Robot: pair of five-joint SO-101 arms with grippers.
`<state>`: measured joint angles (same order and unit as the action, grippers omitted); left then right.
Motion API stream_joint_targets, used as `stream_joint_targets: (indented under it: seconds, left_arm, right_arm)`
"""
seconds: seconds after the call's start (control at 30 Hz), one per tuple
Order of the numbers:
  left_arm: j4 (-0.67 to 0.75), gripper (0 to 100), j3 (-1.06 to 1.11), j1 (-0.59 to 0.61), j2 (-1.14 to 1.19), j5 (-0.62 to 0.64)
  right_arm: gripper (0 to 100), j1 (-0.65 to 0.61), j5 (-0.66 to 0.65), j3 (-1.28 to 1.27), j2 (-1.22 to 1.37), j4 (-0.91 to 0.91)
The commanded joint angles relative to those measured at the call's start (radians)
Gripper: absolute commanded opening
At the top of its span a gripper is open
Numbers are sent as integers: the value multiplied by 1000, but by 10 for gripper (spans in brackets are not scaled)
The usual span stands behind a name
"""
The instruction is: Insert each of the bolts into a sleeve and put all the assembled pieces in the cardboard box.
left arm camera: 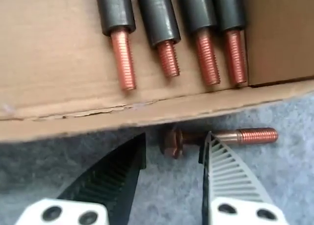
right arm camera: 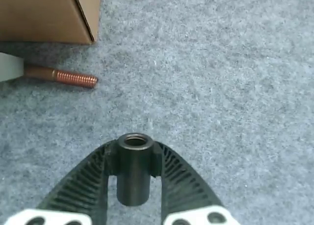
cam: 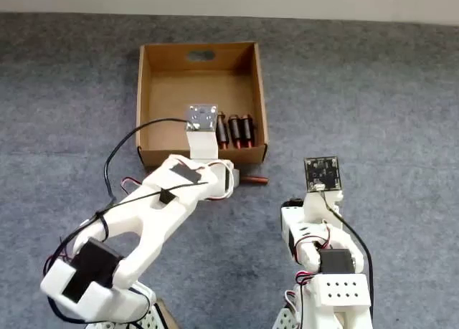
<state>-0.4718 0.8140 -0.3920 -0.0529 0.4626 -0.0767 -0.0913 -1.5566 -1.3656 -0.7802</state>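
The copper threaded bolt [left arm camera: 248,136] is straddled by the partly open left gripper [left arm camera: 175,138]; a black cylindrical sleeve [right arm camera: 132,183] is clamped in the right gripper [right arm camera: 133,150].

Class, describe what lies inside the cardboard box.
Four copper bolts, each in a dark sleeve, lie side by side in the cardboard box. The left arm's wrist covers some floor beside them.

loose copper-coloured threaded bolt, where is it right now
The copper bolt lies on the grey carpet just outside the brown cardboard box, by its front right corner in the high view, its head inside the open left gripper.
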Motion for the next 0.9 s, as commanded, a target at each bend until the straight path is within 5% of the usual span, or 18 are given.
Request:
stream_joint_targets:
  seconds: [0.0, 0.37, 0.67, 0.87]
  left_arm:
    - [5, 203, -24, -18, 8, -6]
    - [2, 46, -22, -16, 7, -12]
    - [-124, 34, -21, 4, -61, -25]
    - [-305, 34, -21, 166, -265, -255]
  right_arm:
    - [6, -8, -14, 5, -13, 2]
    - [6, -8, -15, 5, -15, 4]
    - [6, -8, -15, 5, -15, 4]
    - [6, -8, -15, 5, -15, 4]
